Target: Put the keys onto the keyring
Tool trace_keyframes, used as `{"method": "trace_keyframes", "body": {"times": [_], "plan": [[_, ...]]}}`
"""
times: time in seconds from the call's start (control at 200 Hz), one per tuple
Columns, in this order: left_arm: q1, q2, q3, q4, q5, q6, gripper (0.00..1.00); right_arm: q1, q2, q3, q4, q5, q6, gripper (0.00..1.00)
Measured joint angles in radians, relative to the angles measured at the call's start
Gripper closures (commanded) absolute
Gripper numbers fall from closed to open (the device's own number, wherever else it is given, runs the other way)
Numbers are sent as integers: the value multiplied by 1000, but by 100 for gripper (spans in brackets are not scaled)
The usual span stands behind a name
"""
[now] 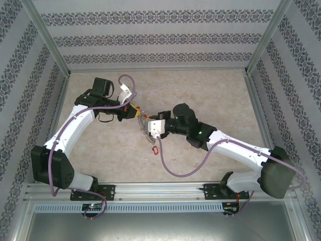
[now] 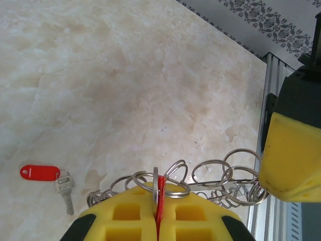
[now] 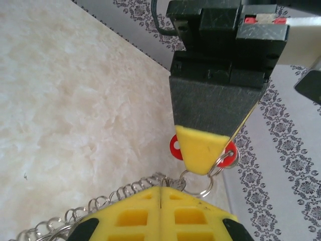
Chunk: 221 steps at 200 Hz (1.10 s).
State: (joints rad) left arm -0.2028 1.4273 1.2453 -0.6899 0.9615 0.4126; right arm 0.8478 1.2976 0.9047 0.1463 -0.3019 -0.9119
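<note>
My left gripper (image 1: 136,111) (image 2: 158,193) is shut on a red key head (image 2: 160,200), which stands edge-on between the yellow pads with small silver rings looped round it. The keyring (image 1: 145,128) (image 2: 220,173) (image 3: 120,193), a chain of silvery loops, hangs between the two grippers. Facing the left one, my right gripper (image 1: 152,126) (image 3: 160,191) is shut on the chain's end. In the right wrist view, red key heads (image 3: 228,153) show on both sides of the left gripper's yellow fingertip (image 3: 200,148), and a ring passes through one. Another key, red-tagged (image 1: 155,149) (image 2: 39,172), lies on the table.
The beige marbled tabletop (image 1: 210,90) is walled by patterned panels with metal posts at the corners. Purple cables (image 1: 175,170) loop from both arms over the near part of the table. A metal rail (image 1: 160,193) runs along the front edge.
</note>
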Motion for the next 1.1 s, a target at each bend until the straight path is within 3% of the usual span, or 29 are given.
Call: {"method": "trace_keyframes", "body": {"times": [0.27,0.959,1.104], "plan": [[0,25,9,-11,108,29,100,-23,27,10,-8,8,-42,100],[0,-42,64,-51,92,-55,100,-54,45,-27,81,58,-114,100],[0,-60,64,-51,76,-87,100,-54,42,-42,122,79,-113,86]]}}
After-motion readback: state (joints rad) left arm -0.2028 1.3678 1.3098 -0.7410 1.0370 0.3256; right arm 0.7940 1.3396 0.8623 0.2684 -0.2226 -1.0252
